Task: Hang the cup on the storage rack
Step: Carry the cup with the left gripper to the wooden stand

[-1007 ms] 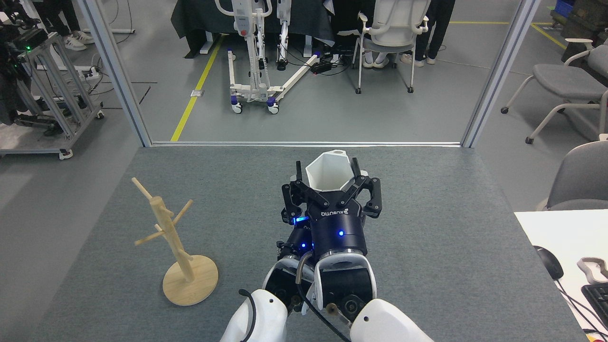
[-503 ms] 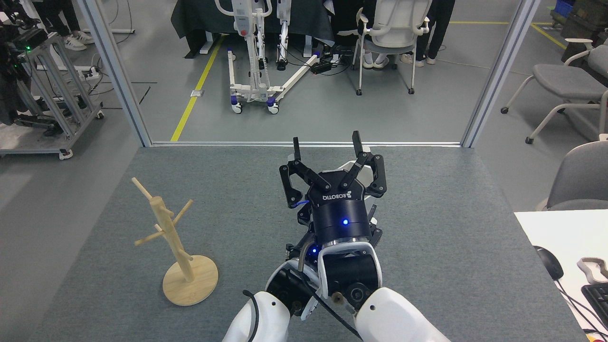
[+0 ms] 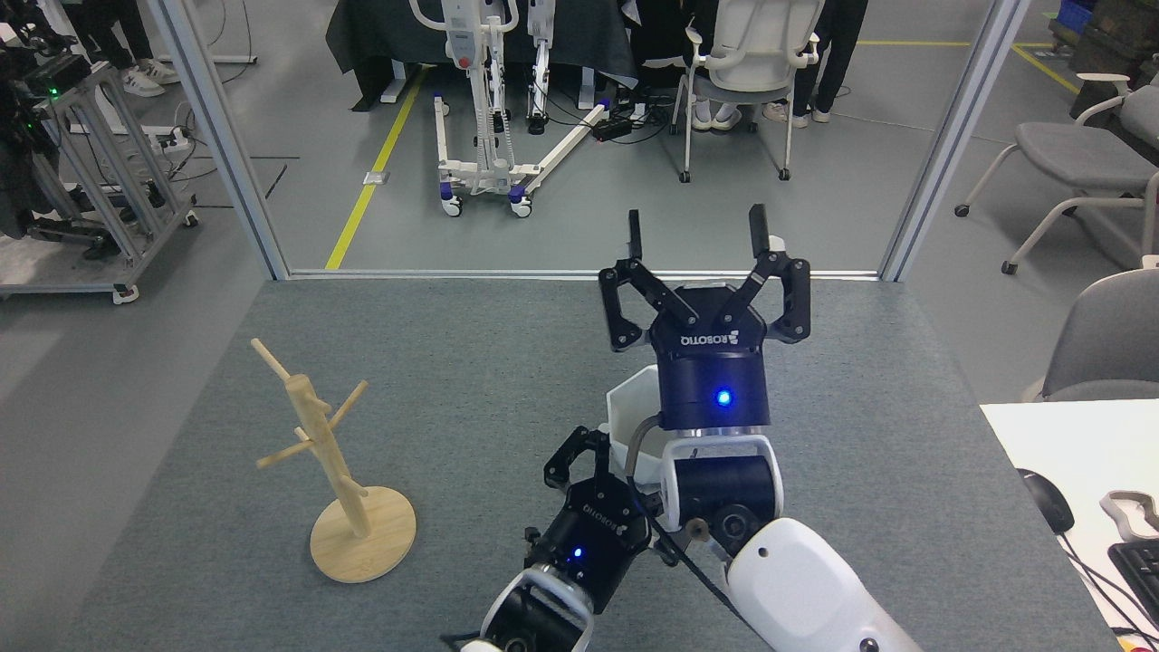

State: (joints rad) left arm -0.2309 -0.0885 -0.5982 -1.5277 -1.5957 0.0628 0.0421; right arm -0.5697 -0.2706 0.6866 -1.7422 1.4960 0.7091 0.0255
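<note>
White faceted cup (image 3: 627, 418) clamped in left end effector (image 3: 605, 453), right end effector (image 3: 695, 237) spread, wooden pegged rack (image 3: 337, 471)

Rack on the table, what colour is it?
Light wood rack, head view.

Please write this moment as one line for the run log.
right gripper: open, empty, raised | left gripper: on cup | storage rack: upright, pegs bare

White cup (image 3: 625, 421) — upright wooden rack (image 3: 337, 471)
</note>
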